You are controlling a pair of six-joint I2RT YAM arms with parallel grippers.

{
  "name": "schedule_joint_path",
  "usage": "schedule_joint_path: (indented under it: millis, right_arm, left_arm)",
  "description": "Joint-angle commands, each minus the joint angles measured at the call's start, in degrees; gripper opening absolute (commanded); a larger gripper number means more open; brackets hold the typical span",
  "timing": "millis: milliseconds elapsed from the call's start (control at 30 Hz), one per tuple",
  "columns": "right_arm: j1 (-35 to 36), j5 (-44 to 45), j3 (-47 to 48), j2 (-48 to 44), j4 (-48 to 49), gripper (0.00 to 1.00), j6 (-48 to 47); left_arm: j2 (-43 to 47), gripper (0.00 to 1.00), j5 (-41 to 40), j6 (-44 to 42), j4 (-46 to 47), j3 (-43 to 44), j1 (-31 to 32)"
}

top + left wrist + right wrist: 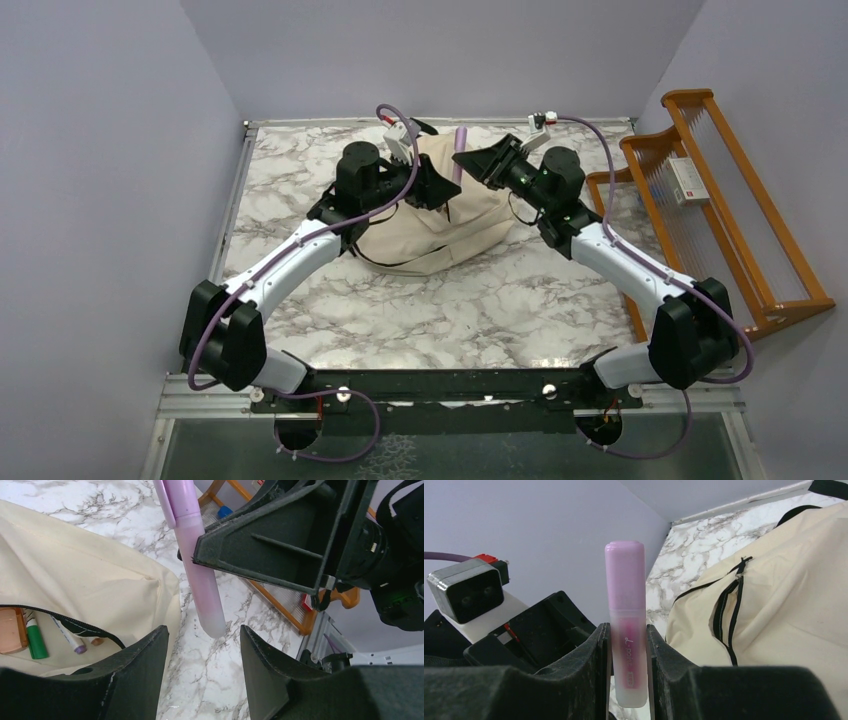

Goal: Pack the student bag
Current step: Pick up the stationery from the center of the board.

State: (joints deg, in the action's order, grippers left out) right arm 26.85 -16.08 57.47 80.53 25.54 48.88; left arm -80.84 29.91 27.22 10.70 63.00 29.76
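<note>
The right gripper [627,627] is clamped on a pink-lilac highlighter [625,580], its two fingers pressed flat against the lower, translucent part of the barrel while the capped end stands up above them. The left gripper [203,632] stands open, its fingers well apart with nothing between their pads. In the left wrist view the highlighter's rounded lower end hangs just over that gap, near both fingertips but touching neither as far as can be seen. The two grippers meet above the back middle of the student bag [440,225], which lies slumped on the bench [450,310] at its back centre, close to the rear edge. The left arm reaches over the bag's left side and the right arm comes in from the right. The left wrist view shows a black-trimmed zip opening in the bag just beside the left finger. Inside it lie a green marker [36,640], a white pen with a purple tip [67,636] and an orange-brown item at the frame edge that cannot be made out. The right wrist view shows another black zipper line running down the cream fabric. Bare marble spreads between the bag and the arm bases, and a strip shows to the bag's left. Walls close in the left and back, and a wooden rack [740,210] stands just off the bench's right edge, near the right arm's elbow.
</note>
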Motion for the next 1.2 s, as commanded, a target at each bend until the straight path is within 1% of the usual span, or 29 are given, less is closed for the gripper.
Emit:
schedule_joint_path:
  millis: [0, 200, 367, 600, 700, 733, 767, 900, 1000, 1100, 1167]
  right_arm:
    - [1.2, 1.1, 1.5, 0.5, 2.1, 0.01, 0.7]
    - [1.9, 0.8, 1.4, 0.6, 1.6, 0.01, 0.3]
    - [2.5, 1.0, 1.1, 0.5, 1.0, 0.01, -0.1]
    - [2.7, 1.2, 1.0, 0.6, 0.9, 0.01, -0.4]
    - [2.8, 1.9, 0.9, 0.5, 0.5, 0.02, -0.9]
    - [2.7, 2.1, 0.8, 0.4, 0.3, 0.04, -1.1]
    - [2.7, 2.4, 0.8, 0.2, 0.2, 0.07, -1.3]
    - [2.7, 3.2, 0.8, -0.4, -0.8, 0.28, -3.9]
    - [2.8, 4.5, 0.9, -1.3, -2.2, 0.39, -6.7]
    - [2.7, 5.5, 0.9, -2.2, -3.3, 0.47, -9.0]
    - [2.7, 5.4, 0.9, -2.5, -4.1, 0.50, -10.5]
  left_arm:
    - [-1.7, 0.56, -4.1, 0.8, 1.9, 2.2, 0.7]
    - [-3.0, 0.54, -6.0, 1.4, 2.5, 3.3, 0.7]
    - [-3.3, 0.45, -7.5, 1.9, 2.9, 3.7, 0.7]
    - [-3.4, 0.21, -8.0, 2.1, 3.5, 3.5, 0.7]
    - [-3.4, 0.04, -7.8, 2.0, 3.5, 3.4, 0.7]
    - [-3.5, 0.00, -7.8, 2.0, 3.5, 3.4, 0.7]
    - [-3.5, 0.00, -7.9, 2.0, 3.4, 3.4, 0.7]
    - [-3.6, 0.00, -8.8, 1.8, 2.4, 3.2, 0.7]
    - [-3.5, 0.00, -10.7, 1.6, 0.8, 3.2, 0.5]
    - [-3.5, 0.00, -11.0, 2.0, 0.2, 2.9, -0.5]
    - [-3.5, 0.00, -10.8, 2.5, -0.1, 2.8, -1.8]
